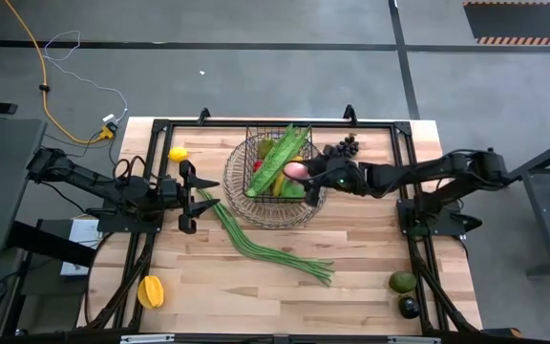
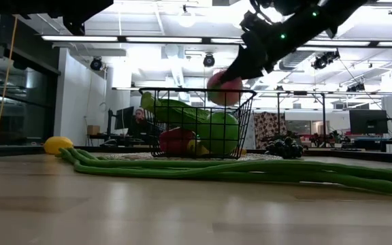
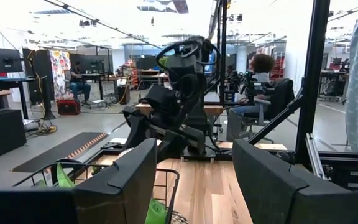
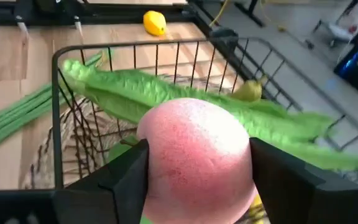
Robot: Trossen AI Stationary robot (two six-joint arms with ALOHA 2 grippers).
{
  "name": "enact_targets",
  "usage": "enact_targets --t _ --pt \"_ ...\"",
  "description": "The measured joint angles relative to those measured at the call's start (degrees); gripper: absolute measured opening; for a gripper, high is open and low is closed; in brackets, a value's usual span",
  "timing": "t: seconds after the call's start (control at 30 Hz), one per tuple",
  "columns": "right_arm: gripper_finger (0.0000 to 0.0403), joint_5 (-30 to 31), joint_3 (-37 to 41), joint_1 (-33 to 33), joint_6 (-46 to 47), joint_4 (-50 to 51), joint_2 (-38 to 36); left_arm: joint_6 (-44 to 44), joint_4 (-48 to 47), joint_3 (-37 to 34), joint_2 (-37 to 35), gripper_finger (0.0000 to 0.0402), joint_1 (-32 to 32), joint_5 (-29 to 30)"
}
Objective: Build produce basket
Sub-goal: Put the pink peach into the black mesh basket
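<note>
Four views, one instant. High view: right gripper (image 1: 306,172) reaches over the basket (image 1: 246,205) rim, fingers clamped on a pink apple (image 1: 295,170) above the near-right corner; left gripper (image 1: 199,182) waits beside the basket with fingers apart. Inside, a broad green leaf (image 1: 283,158) runs corner to corner, its long axis on the diagonal; long beans (image 1: 256,244) trail outside the basket from by the left gripper toward the near right; a lemon (image 1: 178,154), grapes (image 1: 345,147), an orange fruit (image 1: 151,290) and avocados (image 1: 404,283) lie outside. Low view: the apple (image 2: 224,89) hangs at rim height above a green apple (image 2: 221,132). Left wrist view: open fingers (image 3: 132,174), basket edge below. Right wrist view: fingers (image 4: 126,174) grip the apple (image 4: 194,158) at its sides over the leaf (image 4: 166,93). To finish well, the apple should probably be lowered into a gap clear of the wire before release, lest it roll off the heaped fruit.
</note>
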State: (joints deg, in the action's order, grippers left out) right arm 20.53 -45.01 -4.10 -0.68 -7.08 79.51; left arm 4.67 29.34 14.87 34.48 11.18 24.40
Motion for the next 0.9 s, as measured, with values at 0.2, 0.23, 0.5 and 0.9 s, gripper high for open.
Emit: enact_targets --t 0.2,0.23,0.5,0.9 --pt "0.025 -6.29 -1.31 -1.24 -7.25 0.19 0.91 -0.2 0.04 0.0 0.0 0.02 0.0 0.0" --pt "0.0251 -6.81 -1.38 -1.48 -7.27 -0.02 0.91 -0.2 0.04 0.0 0.0 0.02 0.0 -0.02" --pt "0.0252 -6.8 -1.47 -2.7 -6.9 -2.13 0.87 -0.02 0.04 0.0 0.0 0.02 0.0 0.17" --pt "0.0252 -6.68 -1.47 -5.33 0.1 0.0 1.77 -0.15 0.05 0.0 0.0 0.02 0.0 0.22"
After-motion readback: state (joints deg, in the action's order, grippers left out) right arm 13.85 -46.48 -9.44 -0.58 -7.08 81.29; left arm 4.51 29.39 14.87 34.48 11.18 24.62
